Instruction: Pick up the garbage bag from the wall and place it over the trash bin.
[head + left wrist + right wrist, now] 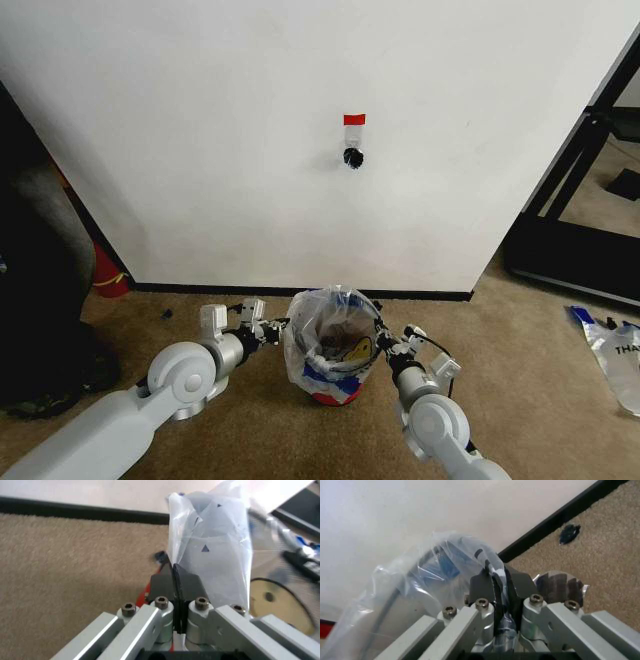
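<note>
Take the trash bin (335, 385) as your landmark. On its left side your left gripper (272, 328) sits at rim height with its black pads (181, 588) pressed flat together, a fold of the garbage bag (330, 340) pinched between them. On the opposite side your right gripper (392, 350) is likewise at the rim, its fingers (482, 587) closed with crumpled film caught in the narrow gap. Both hands therefore have hold of the bag's mouth, one on each side.

The bag itself is already draped over the bin: its clear film balloons above and around the black rim, the blue print showing low on the front and the yellow face inside the open mouth, and the red base peeks out beneath. My reading is that you are in the seating step, with the bag on but not yet snug.

To do it well, draw both edges outward and down together, evenly, so the film passes over the rim on both sides at once; a one-sided tug would likely tip so light a bin or slide it on the carpet (520, 350). Release only once the hem sits below the rim.

Beyond the bin, the wall (250, 130) carries the bare black hook (352, 157) under the red tape strip (354, 119), well above the baseboard.
</note>
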Controlling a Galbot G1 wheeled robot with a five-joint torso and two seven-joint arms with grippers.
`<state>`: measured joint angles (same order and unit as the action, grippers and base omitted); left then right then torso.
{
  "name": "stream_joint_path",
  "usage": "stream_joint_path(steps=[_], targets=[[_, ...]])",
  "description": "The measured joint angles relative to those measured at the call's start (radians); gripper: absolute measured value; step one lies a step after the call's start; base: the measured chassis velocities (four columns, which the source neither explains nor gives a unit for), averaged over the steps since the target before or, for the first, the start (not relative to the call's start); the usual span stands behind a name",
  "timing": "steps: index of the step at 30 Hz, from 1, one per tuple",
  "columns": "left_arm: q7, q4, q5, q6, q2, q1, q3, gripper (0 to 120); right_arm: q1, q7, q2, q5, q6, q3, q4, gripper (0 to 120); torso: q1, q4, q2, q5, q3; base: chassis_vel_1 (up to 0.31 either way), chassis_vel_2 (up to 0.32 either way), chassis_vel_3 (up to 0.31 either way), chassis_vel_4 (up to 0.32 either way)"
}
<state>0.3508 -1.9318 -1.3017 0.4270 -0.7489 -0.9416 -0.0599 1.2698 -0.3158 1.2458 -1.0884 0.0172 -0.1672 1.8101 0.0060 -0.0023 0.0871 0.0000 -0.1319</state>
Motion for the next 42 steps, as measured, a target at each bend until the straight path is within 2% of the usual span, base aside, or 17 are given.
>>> stream_joint_path(steps=[8, 14, 21, 36, 40, 42], targets=[[-0.019, 0.099, 0.016, 0.002, -0.032, 0.0, -0.017, 0, 0.014, 0.051, 0.008, -0.012, -0.018, -0.002, -0.006, 1, 0.0, 0.0, 0.0, 0.0, 0.0, 0.0, 0.0, 0.0, 0.0], [-0.027, 0.116, 0.017, 0.009, -0.037, -0.014, -0.012, 0, 0.023, 0.108, 0.015, -0.028, -0.039, -0.009, -0.008, 1, 0.0, 0.0, 0.0, 0.0, 0.0, 0.0, 0.0, 0.0, 0.0], [-0.039, 0.114, 0.025, 0.017, -0.033, -0.045, -0.003, 0, 0.022, 0.144, 0.028, -0.049, -0.052, -0.019, -0.009, 1, 0.0, -0.0001, 0.0, 0.0, 0.0, 0.0, 0.0, 0.0, 0.0], [-0.051, 0.044, 0.077, -0.002, -0.029, -0.096, 0.01, 0, 0.009, 0.098, 0.036, -0.056, -0.055, -0.039, -0.001, 1, 0.0, 0.0, 0.0, 0.0, 0.0, 0.0, 0.0, 0.0, 0.0], [-0.059, 0.009, 0.149, -0.014, -0.016, -0.102, 0.03, 15, 0.008, 0.091, 0.039, -0.047, -0.053, -0.038, -0.003, 1, 0.0, 0.0, 0.0, 0.0, 0.0, 0.0, 0.0, 0.0, 0.0], [-0.058, -0.002, 0.159, -0.014, -0.01, -0.105, 0.037, 18, 0.008, 0.09, 0.04, -0.046, -0.052, -0.038, -0.004, 1, 0.0, 0.0, 0.0, 0.0001, 0.0, 0.0, 0.0, 0.0, 0.0]])
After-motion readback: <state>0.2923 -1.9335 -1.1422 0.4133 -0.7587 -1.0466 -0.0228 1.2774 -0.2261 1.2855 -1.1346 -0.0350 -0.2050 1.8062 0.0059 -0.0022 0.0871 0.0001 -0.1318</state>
